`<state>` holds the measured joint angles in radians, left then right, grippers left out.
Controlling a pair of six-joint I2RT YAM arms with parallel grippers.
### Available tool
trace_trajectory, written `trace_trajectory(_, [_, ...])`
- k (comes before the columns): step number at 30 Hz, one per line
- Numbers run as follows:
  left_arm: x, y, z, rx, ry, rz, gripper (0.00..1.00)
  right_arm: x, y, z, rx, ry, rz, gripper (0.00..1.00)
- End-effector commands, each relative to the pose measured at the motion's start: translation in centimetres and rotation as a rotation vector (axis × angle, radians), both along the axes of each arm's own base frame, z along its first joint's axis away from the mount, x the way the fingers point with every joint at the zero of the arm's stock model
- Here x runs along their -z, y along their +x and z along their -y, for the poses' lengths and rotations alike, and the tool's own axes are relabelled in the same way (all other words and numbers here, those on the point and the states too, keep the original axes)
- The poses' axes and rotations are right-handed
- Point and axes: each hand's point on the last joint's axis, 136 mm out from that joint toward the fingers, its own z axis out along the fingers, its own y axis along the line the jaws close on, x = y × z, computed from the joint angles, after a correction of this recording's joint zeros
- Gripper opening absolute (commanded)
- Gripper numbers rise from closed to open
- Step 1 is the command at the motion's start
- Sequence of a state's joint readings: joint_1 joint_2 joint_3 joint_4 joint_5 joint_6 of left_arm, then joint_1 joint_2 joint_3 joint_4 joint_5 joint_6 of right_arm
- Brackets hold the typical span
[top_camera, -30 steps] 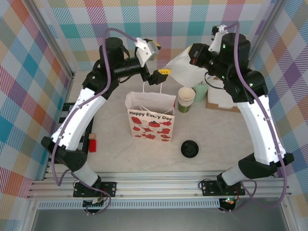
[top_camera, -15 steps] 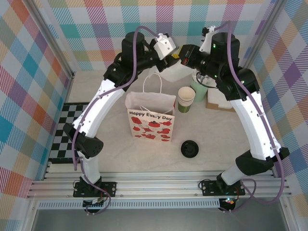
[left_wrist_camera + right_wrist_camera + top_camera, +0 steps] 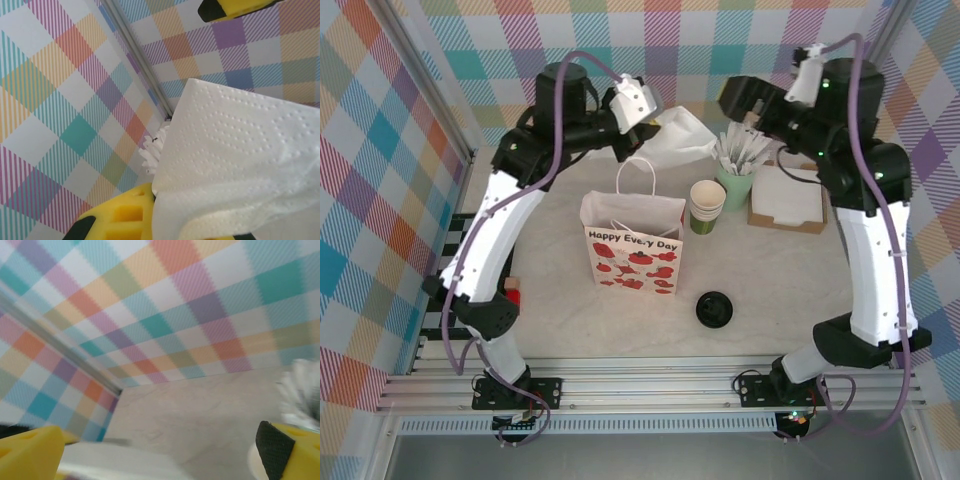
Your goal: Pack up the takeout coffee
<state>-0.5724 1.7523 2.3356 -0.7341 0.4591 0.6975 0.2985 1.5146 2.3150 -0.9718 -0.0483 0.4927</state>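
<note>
A white paper napkin [image 3: 678, 140] is being held aloft by the left gripper [image 3: 642, 128], whose jaws are being pressed shut on one edge of it. It is hanging above and behind the paper gift bag [image 3: 632, 250] (the one printed with red poppies), which is standing upright and open-mouthed mid-table. The right gripper [image 3: 732, 98] is being carried high near the back wall with its jaws spread wide and nothing between them. In its wrist view the yellow pads [image 3: 30, 450] are being shown far apart.

The step in hand is being judged as the adding of extras: a napkin is being brought to the bag. Where the takeout coffee is cannot be told. It may be sitting inside the bag, hidden below the pale rim. A stack of lidless green paper cups [image 3: 707, 205] is standing just right of the bag, and a loose black lid [image 3: 714, 308] is lying nearer the arms, apart from both.

For the next move, the napkin is likely being asked to travel forward and down until it is over the bag's mouth, clear of the handle loop [image 3: 637, 172], before the jaws are parted. A limp sheet is being judged liable to snag on the rim.
</note>
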Motion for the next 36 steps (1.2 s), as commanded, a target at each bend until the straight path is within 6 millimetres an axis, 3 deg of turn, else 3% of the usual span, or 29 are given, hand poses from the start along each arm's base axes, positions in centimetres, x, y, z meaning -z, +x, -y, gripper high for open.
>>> trace_trajectory(1, [-2.0, -4.7, -2.3, 0.051, 0.000, -0.019, 0.00, 2.2, -1.3, 1.8, 0.023, -0.023, -0.089, 1.00])
trace_trajectory(4, [-2.4, -5.9, -3.2, 0.049, -0.015, -0.044, 0.00, 3.0, -1.1, 2.3, 0.048, -0.034, -0.092, 1.00])
trace_trajectory(11, [-4.7, -6.2, -5.0, -0.030, -0.055, 0.065, 0.00, 5.6, -0.4, 1.8, 0.035, -0.042, -0.172, 1.00])
trace_trajectory(14, [-4.7, -6.8, -5.8, -0.042, -0.031, 0.076, 0.00, 6.6, -0.3, 1.8, 0.040, -0.034, -0.204, 1.00])
trace_trajectory(19, [-1.6, -6.5, -5.5, -0.017, 0.025, -0.026, 0.00, 7.4, -0.5, 1.8, 0.047, -0.011, -0.218, 1.00])
trace_trajectory(25, [2.9, -3.3, -4.1, -0.033, 0.113, -0.100, 0.00, 8.0, -0.6, 0.3, -0.051, -0.017, -0.229, 1.00])
trace_trajectory(30, [5.9, -2.6, -2.9, 0.021, 0.155, -0.191, 0.00, 10.5, -0.6, -0.7, -0.111, -0.029, -0.316, 1.00])
trace_trajectory(36, [9.2, -1.1, -2.9, -0.040, 0.174, -0.251, 0.00, 13.3, -1.1, -1.1, -0.146, -0.047, -0.386, 1.00])
